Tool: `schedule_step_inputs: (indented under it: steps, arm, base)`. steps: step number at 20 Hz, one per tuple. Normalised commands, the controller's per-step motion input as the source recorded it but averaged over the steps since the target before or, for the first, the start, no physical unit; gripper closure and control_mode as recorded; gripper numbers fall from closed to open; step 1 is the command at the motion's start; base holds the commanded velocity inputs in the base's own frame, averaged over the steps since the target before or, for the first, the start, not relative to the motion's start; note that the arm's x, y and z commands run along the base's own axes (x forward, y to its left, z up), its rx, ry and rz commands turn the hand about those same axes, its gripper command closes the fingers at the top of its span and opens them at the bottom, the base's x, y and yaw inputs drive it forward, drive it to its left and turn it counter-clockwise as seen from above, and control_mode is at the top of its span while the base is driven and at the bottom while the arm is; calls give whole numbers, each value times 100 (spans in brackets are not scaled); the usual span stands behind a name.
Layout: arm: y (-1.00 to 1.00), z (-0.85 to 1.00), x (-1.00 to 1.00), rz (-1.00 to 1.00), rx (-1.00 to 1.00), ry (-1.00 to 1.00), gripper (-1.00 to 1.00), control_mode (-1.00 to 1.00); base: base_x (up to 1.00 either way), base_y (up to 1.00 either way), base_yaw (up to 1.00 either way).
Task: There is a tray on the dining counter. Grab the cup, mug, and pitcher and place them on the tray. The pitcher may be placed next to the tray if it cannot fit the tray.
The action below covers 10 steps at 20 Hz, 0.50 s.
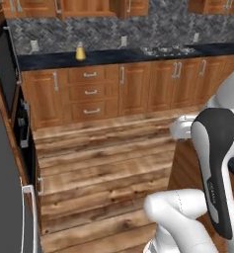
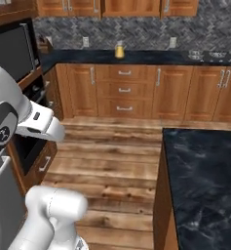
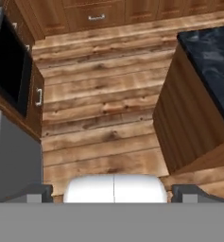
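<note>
The pitcher [image 1: 80, 52] is set on the far surface [image 1: 138, 55], against the back wall. The dining counter [image 2: 204, 185] is seen at the right, across the floor [image 2: 112, 161].

Open wooden floor [image 1: 103, 163] lay between the far cabinet run [image 1: 118, 91], oven wall [image 2: 19, 97] and dining counter [image 2: 204, 180]; the pitcher [image 1: 80, 52] stood alone on the far countertop

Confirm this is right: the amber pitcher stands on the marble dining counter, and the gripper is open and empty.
Not quite. The pitcher stands on the long black-topped back counter by the wall, not on the dining counter, as the left base view shows. The rest holds: the gripper is open and empty.
</note>
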Motion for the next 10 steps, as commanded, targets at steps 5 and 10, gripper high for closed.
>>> schedule_step_inputs:
  steps: [5,10]
  arm:
    - [0,0,0,0,0,0,-100,100]
    - [0,0,0,0,0,0,-100,100]
  base:
    - [100,2,0]
    - [100,9,0]
